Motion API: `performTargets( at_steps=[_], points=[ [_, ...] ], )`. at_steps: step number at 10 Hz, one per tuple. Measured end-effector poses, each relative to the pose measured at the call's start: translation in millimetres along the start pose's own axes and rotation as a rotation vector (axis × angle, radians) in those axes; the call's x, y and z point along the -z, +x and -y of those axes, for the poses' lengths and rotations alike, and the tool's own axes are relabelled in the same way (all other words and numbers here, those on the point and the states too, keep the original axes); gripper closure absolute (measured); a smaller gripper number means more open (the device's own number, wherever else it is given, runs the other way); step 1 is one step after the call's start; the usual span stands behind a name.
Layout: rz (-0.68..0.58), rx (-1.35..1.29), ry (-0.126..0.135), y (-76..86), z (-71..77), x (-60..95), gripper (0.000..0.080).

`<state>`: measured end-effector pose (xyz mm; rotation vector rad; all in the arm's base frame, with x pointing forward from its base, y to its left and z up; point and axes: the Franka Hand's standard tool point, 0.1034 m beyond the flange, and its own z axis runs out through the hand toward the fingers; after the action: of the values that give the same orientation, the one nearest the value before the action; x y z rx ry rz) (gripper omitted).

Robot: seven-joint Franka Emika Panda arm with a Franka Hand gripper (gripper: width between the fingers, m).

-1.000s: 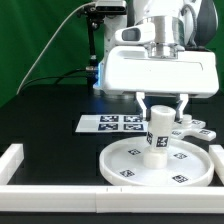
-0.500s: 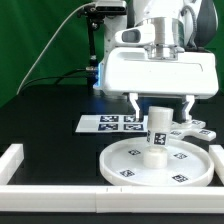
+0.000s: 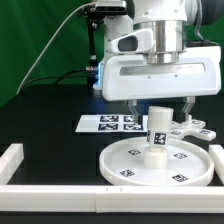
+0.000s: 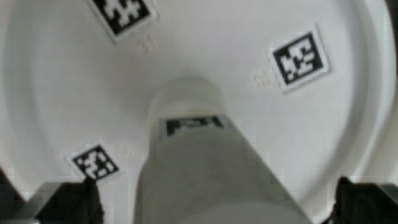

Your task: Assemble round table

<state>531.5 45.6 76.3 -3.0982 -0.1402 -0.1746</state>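
While the pincer (image 3: 162, 104) hangs spread above the leg (image 3: 157, 135), white disc (image 3: 150, 172) beneath, black tabletop (image 3: 50, 112), green backdrop (image 3: 22, 25).

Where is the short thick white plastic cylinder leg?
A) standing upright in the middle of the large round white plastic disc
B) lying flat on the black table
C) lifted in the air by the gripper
A: the white cylinder leg stands upright on the centre of the round white disc.
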Motion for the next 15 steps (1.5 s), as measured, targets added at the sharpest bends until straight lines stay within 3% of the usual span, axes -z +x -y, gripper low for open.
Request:
performTargets(
  at_steps=[1, 4, 5, 12, 13, 15],
  points=[
    [0.069, 0.005, 0.017, 1.8, 4.2, 1.2, 0.0150],
    [0.072, -0.017, 0.018, 3.8, 4.6, 1.3, 0.0162],
    [0.071, -0.028, 0.016, 4.2, 2.2, 1.6, 0.0345],
    [0.049, -0.649, 0.002, 10.5, -5.4, -1.5, 0.0389],
    [0.071, -0.807, 0.003, 10.6, -4.0, -1.9, 0.0390],
    [0.079, -1.124, 0.032, 14.5, 1.0, -4.3, 0.0390]
  ],
)
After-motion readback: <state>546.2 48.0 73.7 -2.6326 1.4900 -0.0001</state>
